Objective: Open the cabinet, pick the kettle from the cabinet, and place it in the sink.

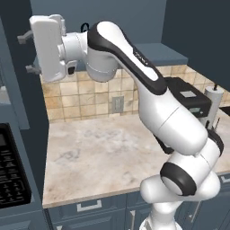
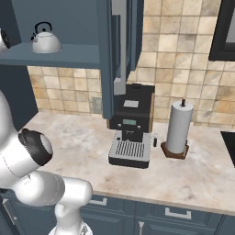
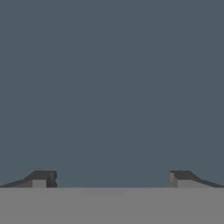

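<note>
The cabinet (image 2: 69, 54) stands open, its right door (image 2: 120, 50) swung out edge-on. On its shelf sits the small whitish kettle (image 2: 45, 41); in the left base view just its dark handle (image 1: 84, 27) peeks from behind the arm. My gripper (image 1: 25, 54) is raised at the upper left, left of the kettle and pointing away from it at a flat blue-grey panel (image 1: 18, 90). The hand view has that plain blue-grey surface (image 3: 112, 87) close ahead, and my gripper (image 3: 112, 178) is open with nothing between the tips. The sink is out of view.
A black coffee machine (image 2: 132, 124) and a white paper towel roll (image 2: 179, 126) stand on the marble counter (image 2: 82, 137) below the cabinet. A black control panel (image 1: 10, 173) is at the left. Blue drawers (image 2: 174, 213) run under the counter.
</note>
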Tool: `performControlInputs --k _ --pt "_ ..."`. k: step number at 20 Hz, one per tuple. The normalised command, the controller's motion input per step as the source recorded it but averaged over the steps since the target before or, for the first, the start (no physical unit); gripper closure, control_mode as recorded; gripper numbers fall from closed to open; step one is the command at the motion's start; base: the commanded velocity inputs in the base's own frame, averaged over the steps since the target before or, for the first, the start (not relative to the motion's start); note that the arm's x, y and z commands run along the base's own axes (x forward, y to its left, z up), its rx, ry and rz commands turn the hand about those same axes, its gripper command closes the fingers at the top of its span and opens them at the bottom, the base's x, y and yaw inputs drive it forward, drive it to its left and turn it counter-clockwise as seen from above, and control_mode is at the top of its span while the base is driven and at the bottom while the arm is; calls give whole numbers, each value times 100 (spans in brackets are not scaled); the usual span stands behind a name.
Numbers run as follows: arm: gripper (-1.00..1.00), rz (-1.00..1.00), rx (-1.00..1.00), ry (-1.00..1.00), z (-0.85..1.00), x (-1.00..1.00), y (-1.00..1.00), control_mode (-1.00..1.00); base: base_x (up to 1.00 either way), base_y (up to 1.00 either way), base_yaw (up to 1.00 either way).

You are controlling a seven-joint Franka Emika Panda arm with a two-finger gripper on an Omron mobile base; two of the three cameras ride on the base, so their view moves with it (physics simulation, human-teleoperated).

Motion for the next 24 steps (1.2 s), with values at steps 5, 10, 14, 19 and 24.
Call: performControlInputs --k 5,10,14,19,24 --pt "-100 0 0 0 -13 0 38 -100 0 0 0" --pt "-100 0 0 0 -13 0 41 -100 0 0 0" --pt "-100 0 0 0 -9 0 37 -100 0 0 0" --pt "-100 0 0 0 -8 1 32 -100 0 0 0" --pt "-100 0 -6 0 -8 0 9 -100 0 0 0"
